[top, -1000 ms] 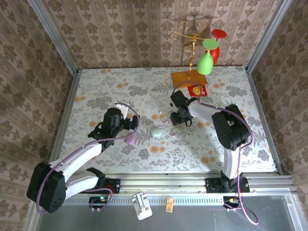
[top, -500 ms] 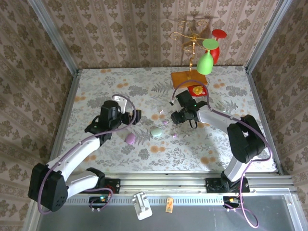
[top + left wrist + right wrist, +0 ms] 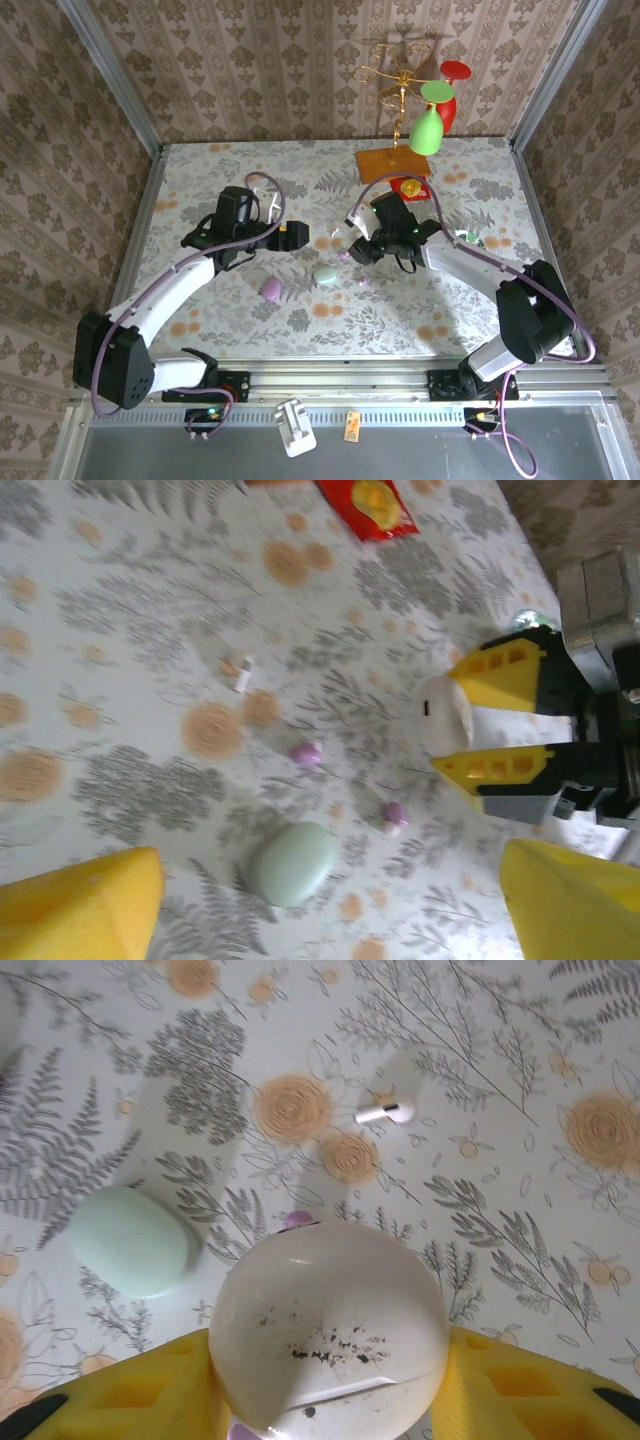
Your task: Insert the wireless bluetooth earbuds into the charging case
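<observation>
My right gripper (image 3: 330, 1365) is shut on a round white charging case (image 3: 330, 1330), holding it a little above the table; it also appears as the right gripper (image 3: 356, 243) from above. A lilac earbud (image 3: 298, 1219) peeks out just beyond the case, and a white earbud (image 3: 384, 1113) lies farther off. My left gripper (image 3: 330, 900) hangs open over a mint case (image 3: 293, 862), nothing between its yellow fingers (image 3: 90, 910). Two lilac earbuds (image 3: 306, 752) (image 3: 395, 814) lie loose near the mint case. The white case (image 3: 447, 715) faces the left wrist camera.
A lilac case (image 3: 271, 289) lies near the left arm. An orange stand (image 3: 395, 160) with gold wire and green and red glass shapes sits at the back, a red packet (image 3: 408, 186) before it. Papered walls close in the table (image 3: 200, 190).
My left gripper has swung right and away from the lilac case toward the table's middle. The right arm's elbow has moved right while its gripper keeps the white case nearly in place.
</observation>
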{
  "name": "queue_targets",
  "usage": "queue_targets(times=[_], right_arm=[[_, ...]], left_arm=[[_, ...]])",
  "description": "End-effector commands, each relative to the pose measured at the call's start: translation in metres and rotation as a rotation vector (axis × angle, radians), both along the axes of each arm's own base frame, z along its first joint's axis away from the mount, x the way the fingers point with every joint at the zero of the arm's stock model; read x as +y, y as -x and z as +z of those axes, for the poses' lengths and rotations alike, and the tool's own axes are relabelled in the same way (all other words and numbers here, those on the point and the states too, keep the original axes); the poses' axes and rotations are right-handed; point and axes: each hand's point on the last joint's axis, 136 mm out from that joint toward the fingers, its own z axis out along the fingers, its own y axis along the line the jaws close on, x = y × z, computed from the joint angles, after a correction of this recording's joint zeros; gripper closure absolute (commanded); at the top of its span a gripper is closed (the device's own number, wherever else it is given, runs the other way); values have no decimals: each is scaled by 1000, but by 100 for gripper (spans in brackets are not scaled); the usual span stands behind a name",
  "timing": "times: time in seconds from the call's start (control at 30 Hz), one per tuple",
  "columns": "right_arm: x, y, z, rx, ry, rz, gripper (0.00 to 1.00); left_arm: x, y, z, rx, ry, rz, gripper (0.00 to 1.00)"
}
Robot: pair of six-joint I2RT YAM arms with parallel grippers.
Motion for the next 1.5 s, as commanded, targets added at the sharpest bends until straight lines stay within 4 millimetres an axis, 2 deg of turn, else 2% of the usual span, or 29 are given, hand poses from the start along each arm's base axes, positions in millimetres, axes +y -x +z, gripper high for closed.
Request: queue_targets(times=[0.0,0.13,0.3,0.53,0.67,0.9,1.3,1.47], right_arm=[[17,9,20,-48,-79,102,50],[23,16,25,-40,-106,145,52],[27,22,31,-46,-128,175,52],[32,28,34,-49,-146,209,52],[33,30,35,-52,-154,219,52],[35,32,38,-55,-167,234,52],[37,34,39,-57,-179,240,52],[35,34,41,-62,-181,232,48]], left_arm=[[-21,17,14,145,137,-89,20],[-40,15,16,196,208,-126,28],[-64,17,9,232,209,-196,33],[-84,19,4,255,222,-248,42],[-91,18,1,273,245,-256,51],[-98,21,-7,305,241,-278,54],[-111,21,-7,324,267,-309,69],[-109,17,-2,294,276,-293,89]])
